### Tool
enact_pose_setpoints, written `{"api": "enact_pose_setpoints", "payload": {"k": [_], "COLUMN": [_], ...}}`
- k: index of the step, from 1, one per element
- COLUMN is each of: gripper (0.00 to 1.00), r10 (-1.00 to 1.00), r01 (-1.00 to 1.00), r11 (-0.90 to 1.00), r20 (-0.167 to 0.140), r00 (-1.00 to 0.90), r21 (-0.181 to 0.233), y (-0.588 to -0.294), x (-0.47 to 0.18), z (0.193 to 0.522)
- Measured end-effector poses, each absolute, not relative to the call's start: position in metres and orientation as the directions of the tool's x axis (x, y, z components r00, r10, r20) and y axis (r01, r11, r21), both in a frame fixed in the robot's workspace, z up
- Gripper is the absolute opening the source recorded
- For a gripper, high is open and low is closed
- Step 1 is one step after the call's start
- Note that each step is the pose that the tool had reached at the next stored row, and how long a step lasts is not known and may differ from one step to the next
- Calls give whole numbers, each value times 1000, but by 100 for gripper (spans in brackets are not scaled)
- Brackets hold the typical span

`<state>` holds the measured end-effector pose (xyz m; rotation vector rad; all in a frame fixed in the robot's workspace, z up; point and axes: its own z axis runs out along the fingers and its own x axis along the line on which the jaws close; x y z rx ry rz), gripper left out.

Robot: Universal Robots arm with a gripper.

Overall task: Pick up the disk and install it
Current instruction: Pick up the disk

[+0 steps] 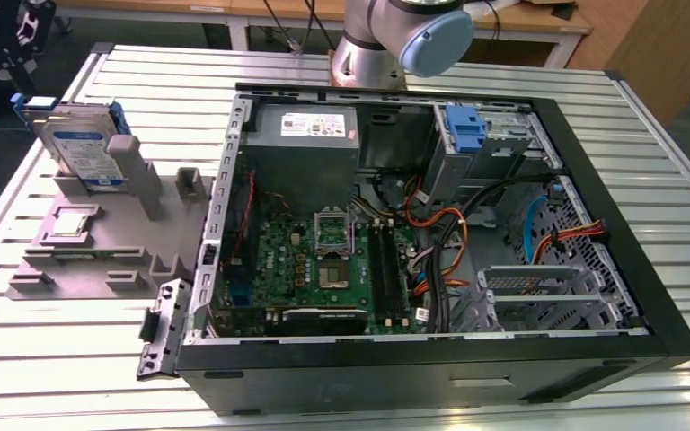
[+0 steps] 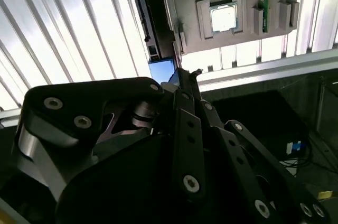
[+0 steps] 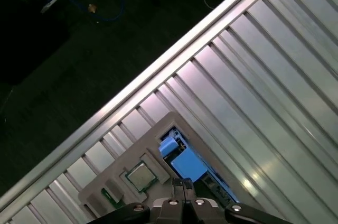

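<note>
**Claw Hanging Over the Disk**

The disk (image 1: 82,144) is standing up on its edge in a grey holder (image 1: 82,260). The holder is sitting on the silver bench (image 1: 165,72), at the exterior view's left. The disk is showing its white and blue label, and blue plastic is running along its edges. It is not yet inside the computer.

A small square chip (image 1: 69,223) is lying flat in the same holder, near the disk (its top is shiny).

Just beside the holder, toward the exterior view's right, a big black computer box (image 1: 441,373) is lying on its side with its cover off. Inside it a green board (image 1: 279,269) is showing, and orange wires (image 1: 447,238) are curling about. A blue bracket (image 1: 465,126) is standing in a far corner of the box. The grey arm (image 1: 399,36) is standing on the bench at the far side of the box.

In both wrist views the claw (image 2: 185,72) (image 3: 183,183) is hanging up above the holder. Its two fingers seem to be pressed together at the tips, with nothing between them, though the angle is making that hard to see. The claw is not touching the disk. In the first wrist view the blue top of the disk is peeking out just past the tips, with the chip beside it.
</note>
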<state>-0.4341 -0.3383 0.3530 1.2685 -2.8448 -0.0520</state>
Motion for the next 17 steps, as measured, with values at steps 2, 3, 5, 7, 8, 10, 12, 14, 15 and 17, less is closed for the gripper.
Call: {"api": "enact_pose_setpoints", "payload": {"k": [2,3,5,7,8,10,12,14,15,17], "gripper": [10,10,10,10,10,10,10,10,10,10], "r10": [-766,-776,-794,-799,-799,-800,-801,-801,-802,-802], "r01": [-765,-775,-793,-798,-798,-799,-800,-800,-801,-801], "r11": [643,630,608,601,601,600,599,598,598,597], "r20": [10,10,10,10,10,10,10,10,10,10], "r00": [-643,-630,-608,-602,-601,-600,-599,-598,-598,-597], "r21": [41,41,41,41,41,41,41,41,41,41], "y": [-338,-338,-338,-338,-338,-338,-338,-338,-338,-338], "x": [-434,-434,-434,-434,-434,-434,-434,-434,-434,-434], "z": [353,353,353,353,353,353,353,353,353,353]}}
